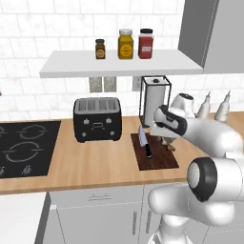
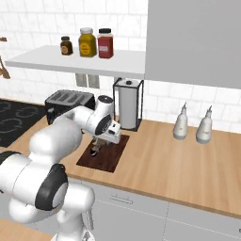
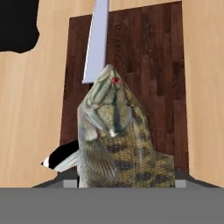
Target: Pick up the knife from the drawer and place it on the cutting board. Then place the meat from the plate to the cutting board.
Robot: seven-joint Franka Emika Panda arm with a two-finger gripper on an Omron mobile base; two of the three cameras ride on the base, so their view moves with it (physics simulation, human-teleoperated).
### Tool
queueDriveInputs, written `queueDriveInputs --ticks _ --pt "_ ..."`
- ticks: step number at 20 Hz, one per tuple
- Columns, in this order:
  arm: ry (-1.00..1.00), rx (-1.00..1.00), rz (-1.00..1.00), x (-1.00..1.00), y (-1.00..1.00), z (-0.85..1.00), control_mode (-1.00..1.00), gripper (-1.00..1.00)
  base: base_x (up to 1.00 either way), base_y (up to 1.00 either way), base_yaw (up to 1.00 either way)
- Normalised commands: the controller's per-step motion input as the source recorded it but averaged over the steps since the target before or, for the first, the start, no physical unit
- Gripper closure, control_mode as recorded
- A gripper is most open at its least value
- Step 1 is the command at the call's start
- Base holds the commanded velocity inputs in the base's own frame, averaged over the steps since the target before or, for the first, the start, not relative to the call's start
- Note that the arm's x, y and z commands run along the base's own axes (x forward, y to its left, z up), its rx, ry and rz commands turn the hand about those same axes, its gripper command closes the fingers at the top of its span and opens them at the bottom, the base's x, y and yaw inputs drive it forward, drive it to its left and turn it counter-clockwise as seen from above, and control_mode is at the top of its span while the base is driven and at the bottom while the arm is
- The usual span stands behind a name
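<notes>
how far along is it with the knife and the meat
The knife already lies on the cutting board, so that half looks done. In hand: the end effector is shut on the meat, a fish, held over the board. Left: set it down on the board beside the knife and let go.

The cutting board point(image 1: 157, 159) lies on the counter point(image 1: 95, 167) near its front edge, right of the toaster point(image 1: 96, 119) and before the paper towel holder point(image 1: 155, 97). The knife point(image 1: 145, 141) lies on the board's left half. The fish point(image 3: 116, 140) hangs over the board, partly above the knife. The stove point(image 1: 26, 147) sits toward the counter's left end; two bottles point(image 2: 193, 124) stand toward the right, near the back wall.
</notes>
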Motion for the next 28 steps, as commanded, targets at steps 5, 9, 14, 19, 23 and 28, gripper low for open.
queueDriveInputs --ticks 5,9,14,19,23,28 --pt "0.00 0.00 0.00 0.80 -0.03 -0.55 -1.00 1.00 0.00 0.00 0.00" --pt "0.00 0.00 0.00 0.41 -0.04 -0.53 -1.00 -1.00 0.00 0.00 0.00" --pt "-0.03 0.00 0.00 0.04 0.00 -0.22 -1.00 -1.00 0.00 0.00 0.00" --pt "-0.07 -0.03 0.02 0.00 0.00 0.05 -1.00 -1.00 0.00 0.00 0.00" --pt "-0.04 -0.01 0.03 -0.08 0.00 0.18 -1.00 -1.00 0.00 0.00 0.00" --pt "-0.06 0.00 0.01 -0.36 0.00 0.28 -1.00 -1.00 0.00 0.00 0.00"
